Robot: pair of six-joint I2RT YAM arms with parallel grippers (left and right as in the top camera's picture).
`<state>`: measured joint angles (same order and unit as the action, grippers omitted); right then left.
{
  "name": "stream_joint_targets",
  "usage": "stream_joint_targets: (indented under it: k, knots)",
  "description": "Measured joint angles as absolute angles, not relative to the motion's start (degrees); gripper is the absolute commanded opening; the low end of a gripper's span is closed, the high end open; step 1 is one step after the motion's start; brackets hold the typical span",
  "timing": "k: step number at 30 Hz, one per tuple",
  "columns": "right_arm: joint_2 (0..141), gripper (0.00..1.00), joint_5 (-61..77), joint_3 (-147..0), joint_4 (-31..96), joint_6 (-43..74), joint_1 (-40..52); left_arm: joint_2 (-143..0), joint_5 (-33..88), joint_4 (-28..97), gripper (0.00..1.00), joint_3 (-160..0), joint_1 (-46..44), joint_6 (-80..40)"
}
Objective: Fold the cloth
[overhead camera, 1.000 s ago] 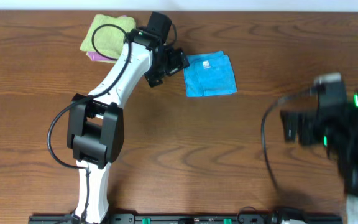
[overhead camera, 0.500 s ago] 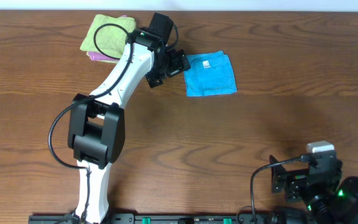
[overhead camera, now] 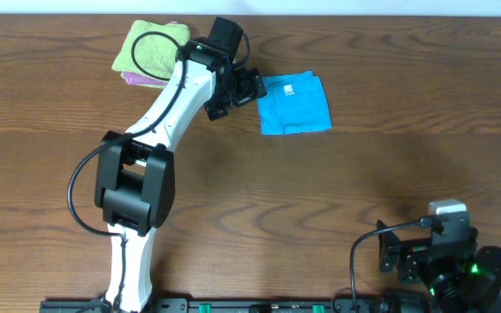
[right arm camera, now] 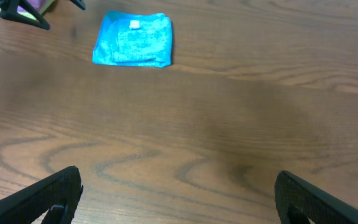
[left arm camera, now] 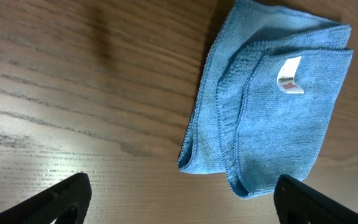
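We see the folded blue cloth (overhead camera: 295,103) flat on the table (overhead camera: 364,174), our left gripper (overhead camera: 249,87) just beside its edge, a green cloth (overhead camera: 150,48) beyond, our right arm (overhead camera: 442,256) well apart.

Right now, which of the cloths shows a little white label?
The blue cloth, folded beside the left gripper; the green cloth, stacked on a pink one, shows none.

Left arm (overhead camera: 168,113): stretched long from its base, reaching up and away, wrist angled off to the right.
Left gripper (overhead camera: 247,87): fingers (left arm camera: 67,198) spread wide, one at each lower corner of the wrist view.
Right arm (overhead camera: 442,256): folded in low, close by its base.
Right gripper (right arm camera: 178,186): fingers (right arm camera: 55,190) wide apart too, facing forward.
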<state>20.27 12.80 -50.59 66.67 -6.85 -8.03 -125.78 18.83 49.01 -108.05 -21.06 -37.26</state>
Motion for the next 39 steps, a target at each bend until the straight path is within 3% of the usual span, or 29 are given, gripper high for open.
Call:
stream_joint_targets:
  k: [9,19,29,39]
  knots:
    - [21.2,0.99,12.6,-49.7,65.4,-6.8,-8.0,-125.8,18.0,48.9,0.95,-108.0,-21.1,-35.7]
    - [19.6,0.99,12.4,-35.5,35.6,-6.5,-8.0,-125.8,17.8,49.4,0.95,-108.0,-21.1,-35.7]
    - [1.5,0.99,12.2,-21.0,39.4,-6.5,-8.0,-125.8,17.8,49.6,0.95,-108.0,-21.1,-35.7]
    - [1.0,0.99,12.2,-16.0,45.5,-6.5,-8.0,-125.8,17.8,49.9,0.95,-108.0,-21.1,-35.7]
